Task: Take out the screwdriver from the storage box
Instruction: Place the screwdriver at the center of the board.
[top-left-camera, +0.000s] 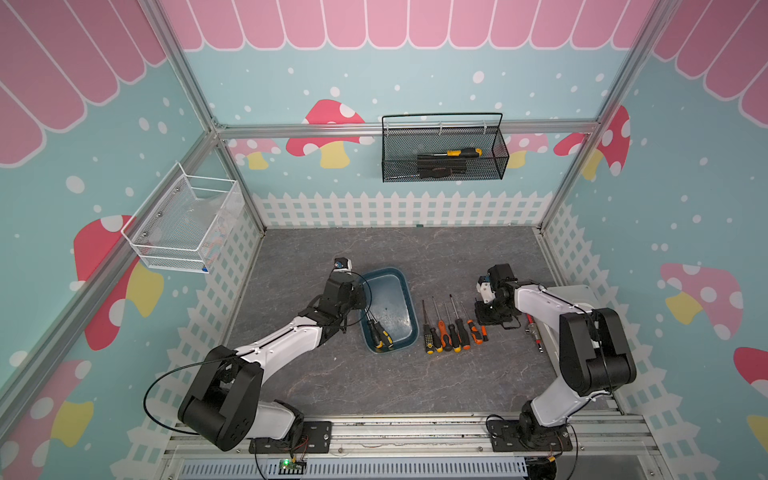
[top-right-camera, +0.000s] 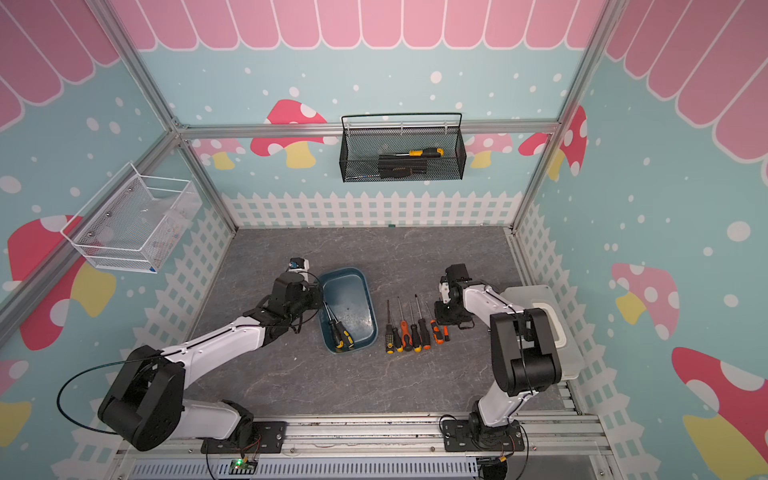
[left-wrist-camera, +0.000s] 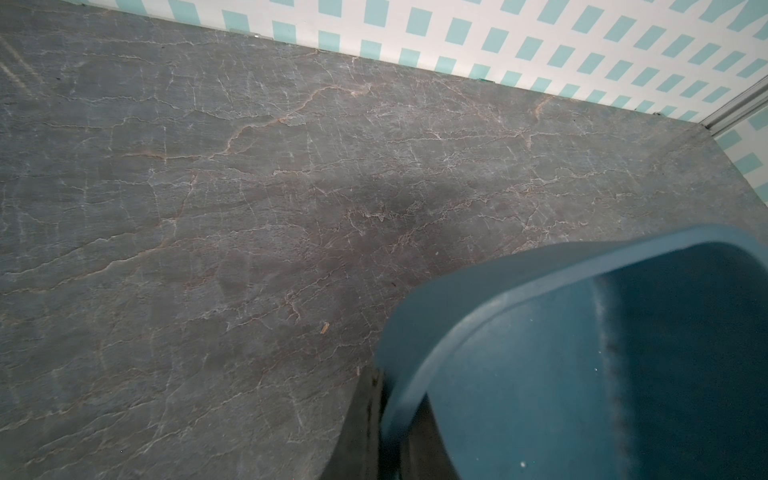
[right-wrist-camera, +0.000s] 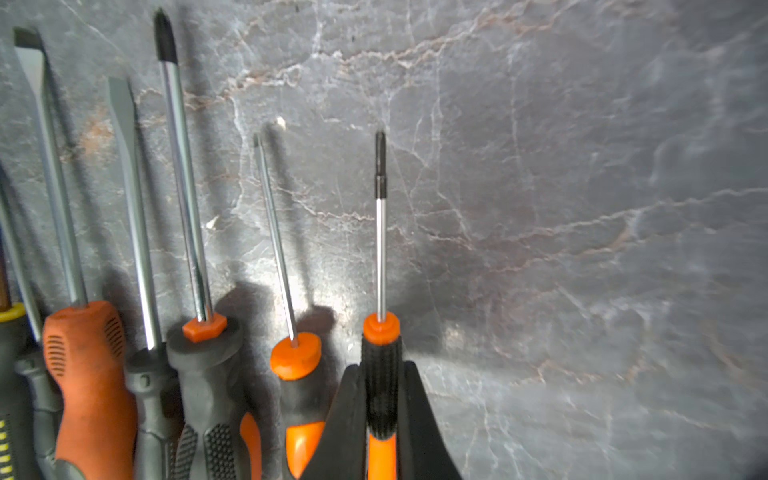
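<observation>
Bare table (top-left-camera: 374, 249) ran wide from the far end of the storage box (top-left-camera: 390, 299) to the fenced back wall. Another bare stretch lay between the box and my base rail. Only a narrow strip parted the box's right rim from the row of screwdrivers (top-left-camera: 451, 332). The whitish case (top-left-camera: 577, 295) sat at the table's right edge, partly under my right arm.

The box lay left of centre: shallow, dark teal-blue, with rounded corners, a rolled rim and a scuffed floor. My left gripper (left-wrist-camera: 390, 432) pinched its left rim, one finger outside and one inside. Two black-and-yellow screwdrivers (top-left-camera: 380, 334) lay in it, handles in the near left corner.

My right gripper (right-wrist-camera: 382, 399) was clamped on the small orange-and-black screwdriver (right-wrist-camera: 380, 249), the last on the right of the row. I counted seven there with it. One yellow-handled screwdriver (top-left-camera: 463, 152) lay in the black wire basket (top-left-camera: 444, 166) on the back wall.
</observation>
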